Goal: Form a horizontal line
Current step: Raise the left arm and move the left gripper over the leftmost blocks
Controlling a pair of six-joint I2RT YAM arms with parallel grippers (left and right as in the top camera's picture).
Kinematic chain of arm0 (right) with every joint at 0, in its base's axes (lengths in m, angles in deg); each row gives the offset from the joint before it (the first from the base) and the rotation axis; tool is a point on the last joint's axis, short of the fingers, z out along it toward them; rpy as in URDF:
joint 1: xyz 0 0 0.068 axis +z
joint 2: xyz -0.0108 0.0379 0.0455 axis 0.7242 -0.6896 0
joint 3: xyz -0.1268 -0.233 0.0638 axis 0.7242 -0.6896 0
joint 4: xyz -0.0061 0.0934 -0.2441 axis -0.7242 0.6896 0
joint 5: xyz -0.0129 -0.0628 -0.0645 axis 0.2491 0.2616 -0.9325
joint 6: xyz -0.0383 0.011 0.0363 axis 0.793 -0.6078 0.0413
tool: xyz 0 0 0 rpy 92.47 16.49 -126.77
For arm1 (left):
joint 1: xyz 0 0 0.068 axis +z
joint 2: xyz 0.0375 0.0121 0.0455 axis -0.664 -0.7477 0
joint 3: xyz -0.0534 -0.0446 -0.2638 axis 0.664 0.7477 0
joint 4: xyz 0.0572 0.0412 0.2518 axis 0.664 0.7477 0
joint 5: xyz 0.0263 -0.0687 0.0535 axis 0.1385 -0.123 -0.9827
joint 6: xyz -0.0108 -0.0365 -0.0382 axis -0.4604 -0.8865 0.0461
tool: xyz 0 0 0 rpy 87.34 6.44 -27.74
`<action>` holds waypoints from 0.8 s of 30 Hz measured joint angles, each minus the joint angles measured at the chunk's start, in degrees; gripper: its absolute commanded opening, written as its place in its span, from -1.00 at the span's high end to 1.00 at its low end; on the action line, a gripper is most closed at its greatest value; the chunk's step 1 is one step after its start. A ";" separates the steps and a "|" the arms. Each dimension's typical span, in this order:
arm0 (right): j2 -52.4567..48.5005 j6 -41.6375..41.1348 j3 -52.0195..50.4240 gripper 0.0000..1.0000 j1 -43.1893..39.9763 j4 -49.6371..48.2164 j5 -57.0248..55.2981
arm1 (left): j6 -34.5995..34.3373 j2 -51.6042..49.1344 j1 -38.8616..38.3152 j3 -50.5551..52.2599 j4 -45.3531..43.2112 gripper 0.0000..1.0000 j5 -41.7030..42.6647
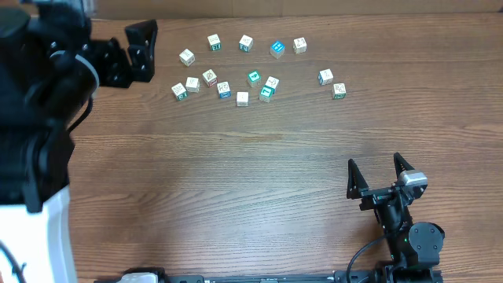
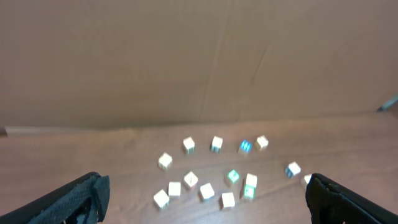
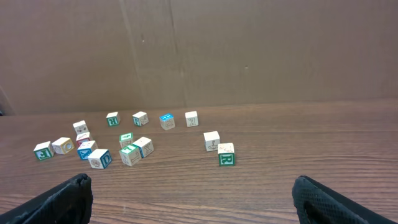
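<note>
Fifteen picture cubes (image 1: 242,98) lie loose on a wood-grain table (image 1: 236,181), the horizontal line not yet made. All of them sit directly on the bare boards at the far side. Five stand spaced apart in a rough upper row, a blue-topped cube (image 1: 277,49) fourth from the left. Below it is a looser cluster of eight, with a few cubes just beside one another. Two more sit off to the right (one of them a green R cube (image 3: 226,158)). The left gripper (image 1: 148,52) hovers at the left end of the scatter, jaws wide apart and holding nothing. The right gripper (image 1: 375,169) waits well apart at the near edge, its jaws likewise spread and empty. A brown cardboard backdrop (image 3: 249,50) closes the scene.
</note>
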 measured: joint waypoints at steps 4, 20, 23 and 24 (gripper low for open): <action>0.00 -0.02 0.00 -1.00 0.00 0.00 0.00 | 0.02 -3.13 0.00 -0.07 1.42 -0.99 -0.02; 0.00 0.00 0.00 -1.00 0.00 -0.02 0.00 | 0.02 -4.59 0.02 -0.15 2.56 -0.99 -3.10; 0.00 0.00 0.00 -1.00 0.00 0.00 0.00 | 0.02 -4.79 0.02 -0.15 2.56 -0.99 -3.26; 0.00 0.00 0.00 -1.00 0.00 0.00 0.02 | 0.02 -4.79 0.02 -0.15 2.56 -0.99 -3.28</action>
